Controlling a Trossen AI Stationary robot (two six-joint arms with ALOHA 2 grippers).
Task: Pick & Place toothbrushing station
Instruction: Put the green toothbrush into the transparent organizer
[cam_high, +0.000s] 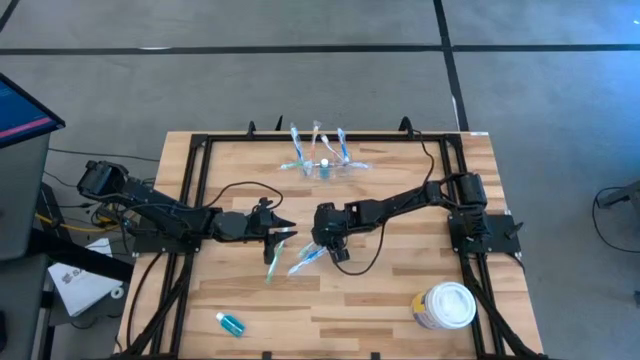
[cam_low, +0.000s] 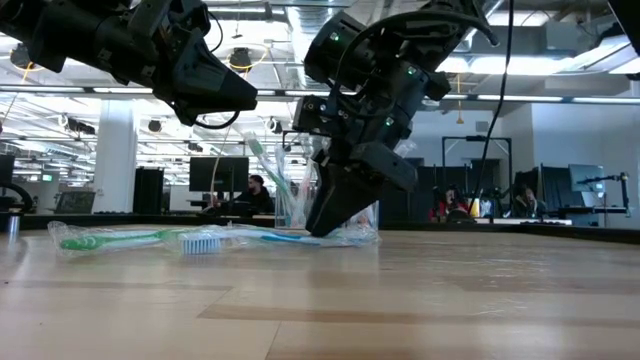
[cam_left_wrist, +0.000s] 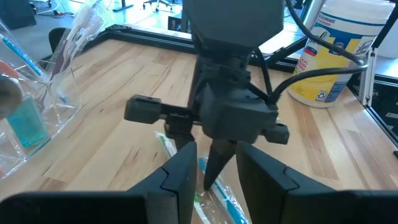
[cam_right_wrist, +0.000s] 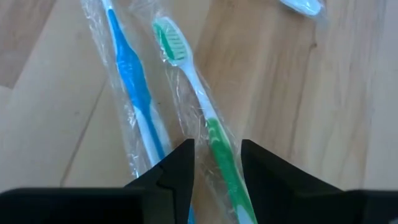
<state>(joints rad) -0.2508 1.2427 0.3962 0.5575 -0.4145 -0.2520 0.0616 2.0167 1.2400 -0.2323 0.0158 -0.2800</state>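
Toothbrushing station (cam_high: 322, 162) stands at the far middle of the wooden table (cam_high: 400, 300) in the high view: a small clear plastic holder with wrapped toothbrushes standing up in it, blue ones at either side. Both arms meet at the table's middle. The left gripper (cam_high: 285, 234) hovers over a green wrapped toothbrush (cam_high: 271, 262), the right gripper (cam_high: 327, 243) over a blue wrapped toothbrush (cam_high: 305, 258). A white-lidded tub (cam_high: 445, 305) sits near right, a small teal bottle (cam_high: 230, 322) near left. Grey floor with dark lines surrounds the table.

From the low view, the right gripper (cam_low: 335, 222) points down with its tips at the crinkled wrapping on the boards; the left gripper (cam_low: 225, 95) hangs higher. The holder (cam_low: 290, 205) shows behind them, brushes upright. Beyond lies an open office with monitors and seated people.

In the left wrist view, the left fingers (cam_left_wrist: 180, 177) stand apart, holding nothing, with the right gripper straight ahead and the tub (cam_left_wrist: 339, 53) behind.

In the right wrist view, the right fingers (cam_right_wrist: 177, 168) stand apart above the green brush (cam_right_wrist: 199, 106) and blue brush (cam_right_wrist: 134, 93), clamped on neither.
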